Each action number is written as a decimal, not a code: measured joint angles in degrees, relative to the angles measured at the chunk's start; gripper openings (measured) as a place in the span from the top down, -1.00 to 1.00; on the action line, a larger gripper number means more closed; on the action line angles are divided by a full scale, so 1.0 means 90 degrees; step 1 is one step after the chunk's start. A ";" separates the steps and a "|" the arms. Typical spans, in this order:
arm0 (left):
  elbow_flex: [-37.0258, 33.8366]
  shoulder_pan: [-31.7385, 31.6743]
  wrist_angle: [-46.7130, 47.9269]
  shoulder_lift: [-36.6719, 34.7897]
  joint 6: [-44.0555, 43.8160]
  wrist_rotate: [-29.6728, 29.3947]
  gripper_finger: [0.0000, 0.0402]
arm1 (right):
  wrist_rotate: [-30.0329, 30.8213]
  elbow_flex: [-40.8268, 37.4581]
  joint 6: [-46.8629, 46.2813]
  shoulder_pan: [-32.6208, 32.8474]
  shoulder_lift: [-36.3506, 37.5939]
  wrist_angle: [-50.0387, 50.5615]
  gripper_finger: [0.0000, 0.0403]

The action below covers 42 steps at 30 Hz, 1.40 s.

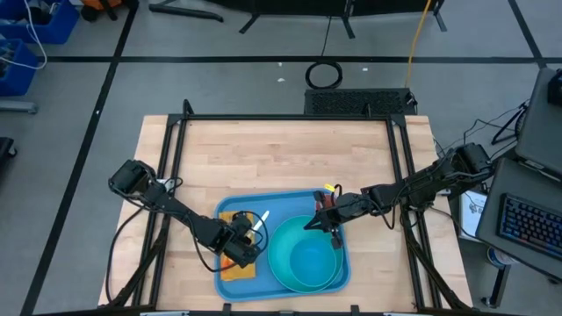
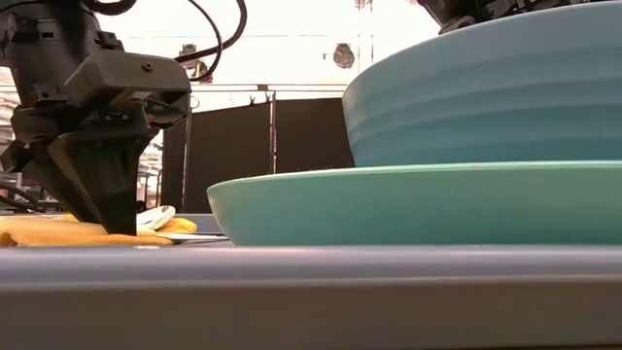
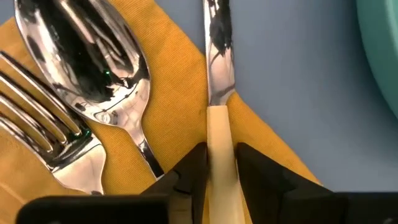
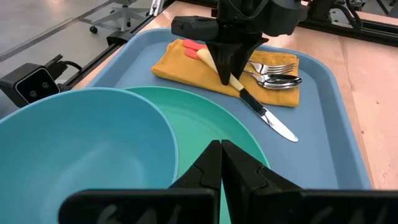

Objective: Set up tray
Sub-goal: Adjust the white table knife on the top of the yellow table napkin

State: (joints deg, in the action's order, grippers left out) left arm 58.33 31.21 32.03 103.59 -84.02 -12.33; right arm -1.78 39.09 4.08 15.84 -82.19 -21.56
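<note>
The tray (image 1: 230, 211) sits on the wooden table (image 1: 290, 154) at its near edge, between the two arms. On the tray's left part lies a yellow napkin (image 1: 235, 263); to the napkin's right, filling most of the tray, is a round plate (image 1: 279, 263) with a bowl (image 1: 307, 254) on it.

The left gripper (image 3: 221, 163) is down on the napkin, its fingers (image 3: 193, 165) pinching the cream handle of a knife (image 3: 219, 87). Only the left wrist view shows this grip closely: the handle runs between the two dark fingers, and the steel blade reaches off the napkin onto bare blue tray. It also shows a spoon (image 3: 93, 56) and a fork (image 3: 46, 134) lying on the napkin beside the knife.

The right wrist view shows the same set from the far side: the knife blade pointing off the napkin past the plate, with fork and spoon side by side behind it, and something red at the napkin's far corner that cannot be made out. The right gripper (image 4: 221, 163) hovers over the plate's rim beside the bowl, fingers pressed together and empty.

The low view also shows the bowl standing on the plate, and the left gripper's tip meeting the napkin.

No writing or brand can be read on any item.
</note>
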 joint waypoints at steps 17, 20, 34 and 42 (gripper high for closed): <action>-0.0006 -0.0091 -0.0018 -0.0058 -0.0596 -0.0208 0.77 | 0.0000 0.0000 0.0246 0.0002 0.0000 0.0000 1.00; -0.0013 -0.0091 -0.0017 -0.0060 -0.0939 -0.0385 0.77 | 0.0000 0.0000 0.0304 0.0002 0.0000 0.0002 1.00; -0.0028 0.0114 -0.0634 -0.0124 -0.2022 -0.1305 0.99 | 0.0018 0.0000 0.0316 0.0000 0.0000 -0.0016 1.00; -0.0027 0.0256 -0.1024 -0.0120 -0.2340 -0.1646 0.99 | 0.0022 0.0000 0.0690 0.0000 0.0000 -0.0003 1.00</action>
State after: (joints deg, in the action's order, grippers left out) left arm 58.09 33.52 22.81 102.51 -105.08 -27.14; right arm -1.58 39.09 10.28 15.84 -82.19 -21.59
